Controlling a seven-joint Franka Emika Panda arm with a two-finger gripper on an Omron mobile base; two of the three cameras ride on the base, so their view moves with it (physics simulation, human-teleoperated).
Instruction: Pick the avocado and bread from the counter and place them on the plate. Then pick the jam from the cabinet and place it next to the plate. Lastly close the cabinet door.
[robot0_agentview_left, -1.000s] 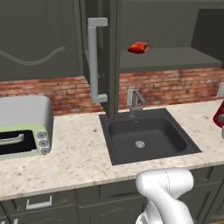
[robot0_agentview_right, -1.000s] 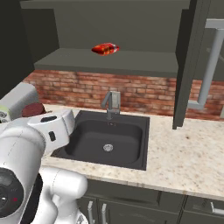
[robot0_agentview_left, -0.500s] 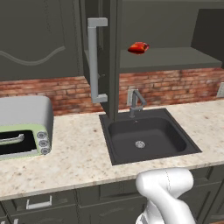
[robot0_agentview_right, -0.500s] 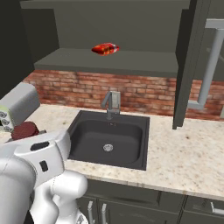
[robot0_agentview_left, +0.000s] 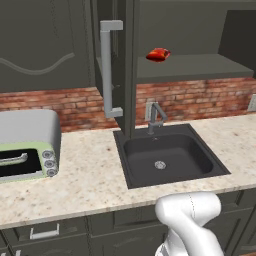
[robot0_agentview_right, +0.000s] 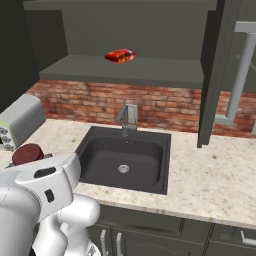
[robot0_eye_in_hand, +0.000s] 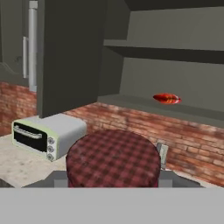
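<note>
My gripper is shut on the jam, a squat jar with a dark red plaid lid that stands between the fingers. The jam is held low at the left, in the air in front of the sink. The cabinet stands open over the sink. Its cabinet door is swung out, edge-on, with a grey bar handle. The avocado, bread and plate are out of view.
A flat bright red packet lies on the cabinet shelf. A dark sink with a faucet is set in the counter. A toaster oven stands at the left. Red brick wall runs behind.
The arm has swung with the jar still gripped: it left the right edge of the left base view, and in the right base view the hand dropped lower at the left.
</note>
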